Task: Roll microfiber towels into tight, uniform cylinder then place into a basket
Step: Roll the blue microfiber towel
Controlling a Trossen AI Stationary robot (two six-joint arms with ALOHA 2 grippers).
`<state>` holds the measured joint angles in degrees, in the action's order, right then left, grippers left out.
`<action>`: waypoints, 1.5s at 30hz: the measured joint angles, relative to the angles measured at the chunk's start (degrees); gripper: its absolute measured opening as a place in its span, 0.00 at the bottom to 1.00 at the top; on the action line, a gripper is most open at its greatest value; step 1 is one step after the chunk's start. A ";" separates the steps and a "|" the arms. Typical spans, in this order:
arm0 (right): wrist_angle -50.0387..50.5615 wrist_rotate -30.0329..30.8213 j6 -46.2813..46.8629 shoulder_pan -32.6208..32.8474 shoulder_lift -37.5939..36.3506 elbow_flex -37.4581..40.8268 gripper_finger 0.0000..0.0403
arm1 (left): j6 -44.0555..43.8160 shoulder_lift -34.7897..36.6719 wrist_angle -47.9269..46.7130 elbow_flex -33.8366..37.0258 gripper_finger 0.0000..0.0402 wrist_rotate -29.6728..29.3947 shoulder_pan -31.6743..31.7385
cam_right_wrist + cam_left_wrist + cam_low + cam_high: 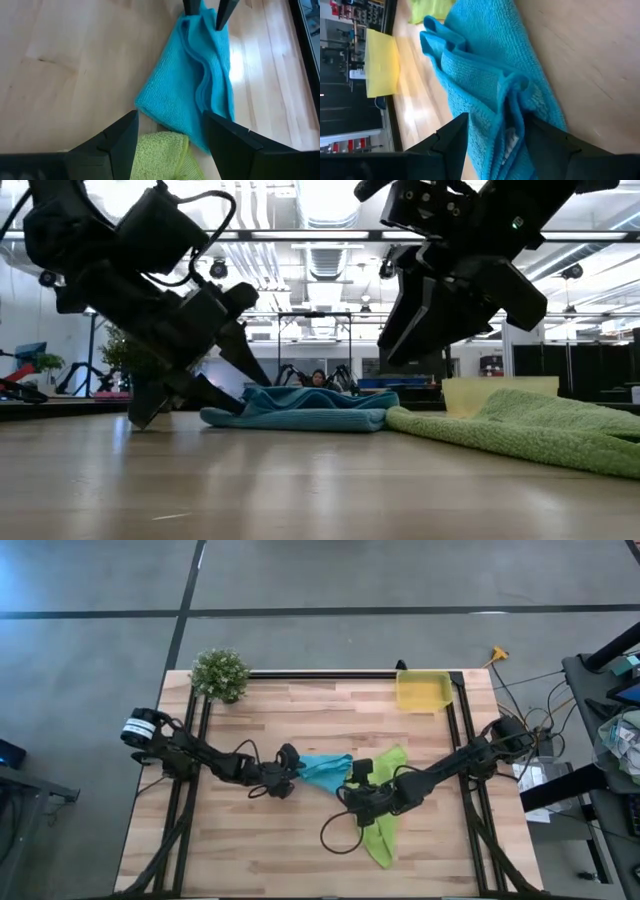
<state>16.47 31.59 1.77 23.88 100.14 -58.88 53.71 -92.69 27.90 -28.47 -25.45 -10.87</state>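
In the high view's lower centre, the right gripper hovers with jaws spread over the lime-green cloth. Just left, the left gripper holds its jaws part open around the folded turquoise-blue microfiber towel. The shallow bright-yellow plastic basket sits upper right.

My turquoise-blue towel is soft looped microfiber cloth, matt and nubbly, bunched in folds. The lime-green towel has the same fuzzy pile. Under them the table is pale wood, smooth, with a light sheen. The basket is bright-yellow smooth plastic. My jaws are dark, matt plastic.
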 joint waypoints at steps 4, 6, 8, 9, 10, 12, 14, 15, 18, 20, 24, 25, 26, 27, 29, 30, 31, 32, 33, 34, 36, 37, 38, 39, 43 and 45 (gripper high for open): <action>-0.03 -0.02 1.33 0.00 0.00 0.63 0.53 | 0.15 1.67 -0.20 0.00 0.41 -0.48 0.00; -0.04 -0.02 1.75 0.00 0.00 0.95 0.53 | 0.13 2.23 -0.27 0.00 0.38 -0.57 0.00; -0.01 -0.01 2.29 0.00 0.00 1.15 0.53 | 0.11 2.84 -0.32 0.00 0.31 -0.57 0.00; -0.06 -0.02 2.54 0.00 0.00 1.22 0.53 | -0.10 2.94 -0.14 -0.01 0.27 -0.57 0.00; -0.10 0.00 2.77 0.00 0.00 1.28 0.53 | -0.59 2.95 -0.19 -0.06 0.23 -0.53 0.01; -0.09 0.00 2.78 0.00 0.00 1.28 0.53 | -1.44 2.91 -0.75 -0.13 0.13 0.01 0.02; -0.13 0.00 2.78 0.00 0.00 1.28 0.53 | -2.42 2.72 -1.53 -0.38 0.04 1.06 0.04; -0.17 0.00 2.78 0.00 0.00 1.28 0.53 | -2.82 2.63 -1.83 -0.39 0.02 1.09 0.04; -0.41 0.00 2.78 0.00 0.00 1.28 0.53 | -3.66 2.63 -1.95 -0.36 0.02 0.18 0.04; -0.49 0.00 2.78 0.00 0.00 1.28 0.53 | -3.62 2.63 -2.03 -0.80 0.01 -2.87 0.05; -0.55 0.00 3.18 0.00 0.00 1.28 0.53 | -1.31 3.04 -1.92 -2.05 0.00 -8.89 1.07; -0.55 0.02 3.38 0.00 0.00 1.28 0.53 | -0.78 3.19 -2.01 -2.39 0.00 -10.53 1.60; -0.56 0.02 3.61 0.00 0.00 1.28 0.53 | -0.61 3.34 -2.01 -2.97 0.00 -12.73 2.61; -0.60 0.02 3.78 0.00 0.00 1.28 0.53 | -0.72 3.44 -1.94 -3.82 0.00 -15.58 3.92; -0.60 0.02 3.83 0.00 0.00 1.28 0.53 | -0.92 3.59 -1.49 -5.27 0.00 -22.22 7.40; -0.70 0.02 3.83 0.00 0.00 1.28 0.53 | -1.14 3.63 -1.53 -5.76 0.00 -24.54 9.65; -0.79 0.02 3.83 0.00 0.00 1.28 0.53 | -2.02 3.63 -1.57 -6.03 0.00 -24.96 11.74; -0.83 0.02 3.83 0.00 0.00 1.28 0.53 | -3.50 3.63 -1.70 -6.08 0.00 -24.30 13.68; -0.91 0.02 3.83 0.00 0.00 1.28 0.53 | -5.26 3.63 -1.99 -5.92 0.00 -22.83 15.52; -1.05 0.02 3.83 0.00 0.00 1.28 0.53 | -6.89 3.63 -2.16 -5.69 0.00 -21.20 16.82; -1.30 0.02 3.77 0.00 0.00 1.28 0.53 | -9.42 3.63 -3.65 -5.33 0.00 -17.33 18.23; -1.87 0.03 3.28 0.00 0.08 1.28 0.53 | -10.30 3.63 -4.65 -5.15 0.00 -15.73 18.43; -2.77 0.02 2.47 0.00 0.16 1.28 0.53 | -11.03 3.61 -5.40 -5.02 0.00 -14.62 18.43; -3.67 0.02 1.17 0.00 0.17 1.33 0.53 | -11.31 3.59 -5.71 -4.90 0.00 -14.09 18.40; -9.87 0.02 -6.45 -0.38 0.17 1.54 0.53 | -11.32 3.60 -6.32 -4.90 0.00 -17.30 18.44; -12.85 0.00 -9.61 -0.83 0.20 1.56 0.53 | -10.96 3.62 -5.91 -4.93 0.00 -20.08 19.17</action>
<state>3.62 31.59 -7.84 23.05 100.33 -57.32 42.75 -89.07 21.99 -33.40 -45.53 8.30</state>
